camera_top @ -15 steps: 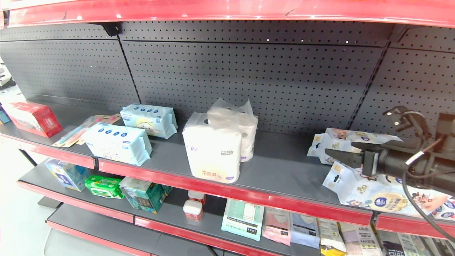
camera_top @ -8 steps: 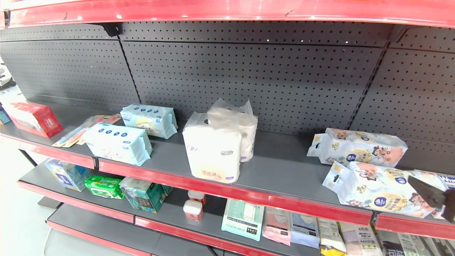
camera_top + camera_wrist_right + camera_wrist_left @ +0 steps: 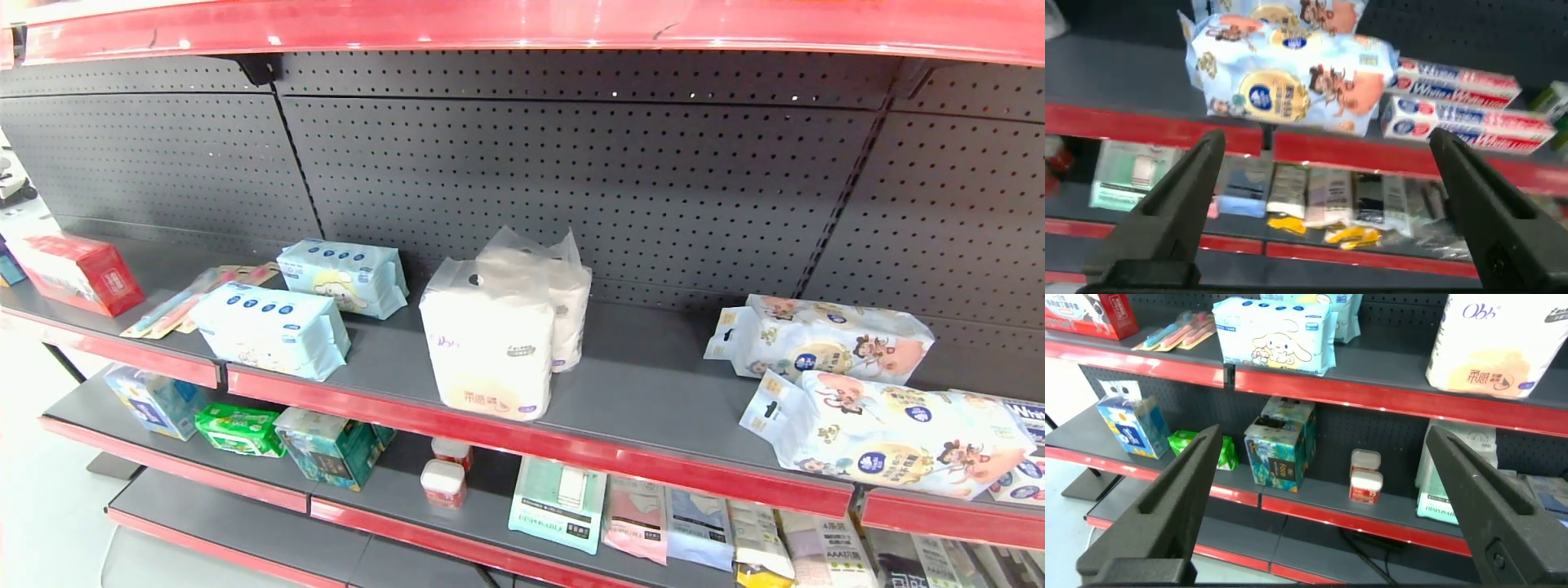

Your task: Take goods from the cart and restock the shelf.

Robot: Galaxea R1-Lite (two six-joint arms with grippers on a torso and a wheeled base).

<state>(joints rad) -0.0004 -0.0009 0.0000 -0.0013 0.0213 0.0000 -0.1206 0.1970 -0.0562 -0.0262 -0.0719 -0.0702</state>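
Observation:
The middle shelf (image 3: pixel 645 384) holds the goods. At its right end lie two cartoon-printed wipe packs (image 3: pixel 890 433), one behind the other, the back one (image 3: pixel 824 339) against the pegboard. My right gripper (image 3: pixel 1323 220) hangs open and empty in front of the shelf's red edge, just below the front printed pack (image 3: pixel 1290 73). Lower down, my left gripper (image 3: pixel 1319 514) is open and empty too, facing the lower shelves under a blue tissue pack (image 3: pixel 1275 333).
White toilet-roll packs (image 3: pixel 488 343), two blue tissue packs (image 3: pixel 273 327), toothbrushes (image 3: pixel 184 298) and a red box (image 3: pixel 73 272) fill the shelf's left and middle. Toothpaste boxes (image 3: pixel 1462 102) lie right of the printed packs. Bare shelf lies between rolls and printed packs. Lower shelves carry boxes and jars (image 3: pixel 1365 475).
My right gripper was over the printed packs a second ago; it has drawn back to the right and down, out of the head view. The packs stay on the shelf.

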